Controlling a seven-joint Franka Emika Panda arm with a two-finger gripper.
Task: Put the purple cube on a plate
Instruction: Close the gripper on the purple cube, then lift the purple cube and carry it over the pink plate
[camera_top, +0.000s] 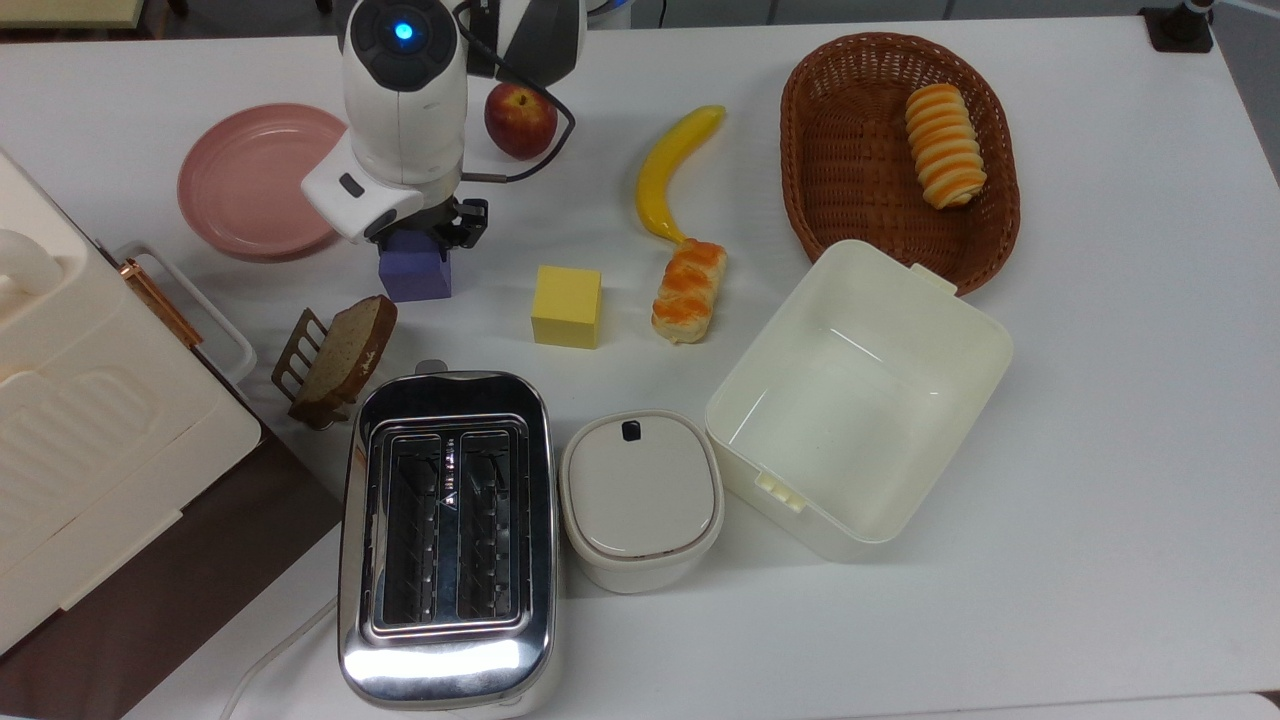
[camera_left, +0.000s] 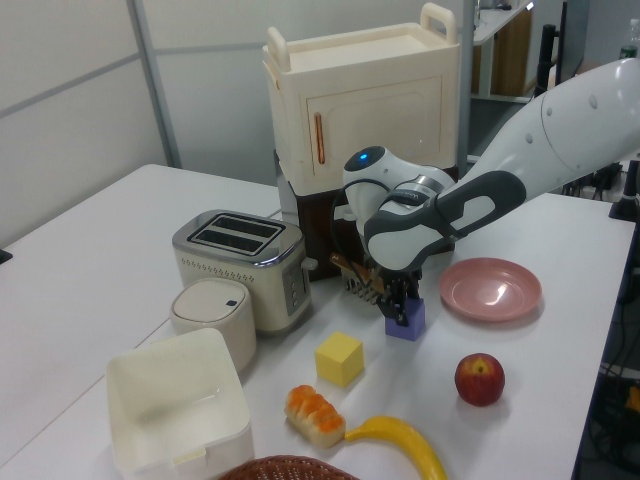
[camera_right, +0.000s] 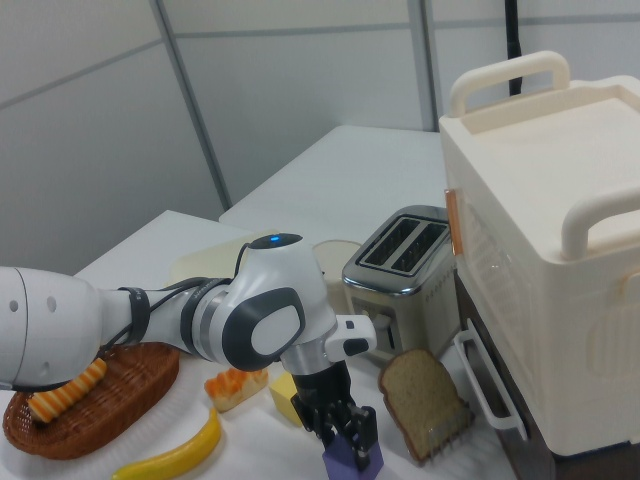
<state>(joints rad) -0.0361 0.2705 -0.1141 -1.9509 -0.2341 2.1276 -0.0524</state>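
The purple cube (camera_top: 413, 274) sits between my gripper's (camera_top: 418, 238) fingers, low at the table; whether it touches the surface I cannot tell. The gripper is shut on it from above, and the white wrist hides the cube's top in the top view. In the left view the gripper (camera_left: 401, 303) grips the cube (camera_left: 409, 322) just left of the pink plate (camera_left: 491, 290). The right view shows a dark finger (camera_right: 362, 428) across the cube (camera_right: 357, 462). The plate (camera_top: 250, 182) lies bare at the top view's left of the cube, about one cube-width away.
A red apple (camera_top: 520, 116) lies behind the arm. A yellow cube (camera_top: 567, 306), a banana (camera_top: 674, 170) and a pastry (camera_top: 689, 289) lie to the top view's right. A bread slice in a rack (camera_top: 336, 356), toaster (camera_top: 447, 530) and cream cabinet (camera_top: 90, 420) stand nearby.
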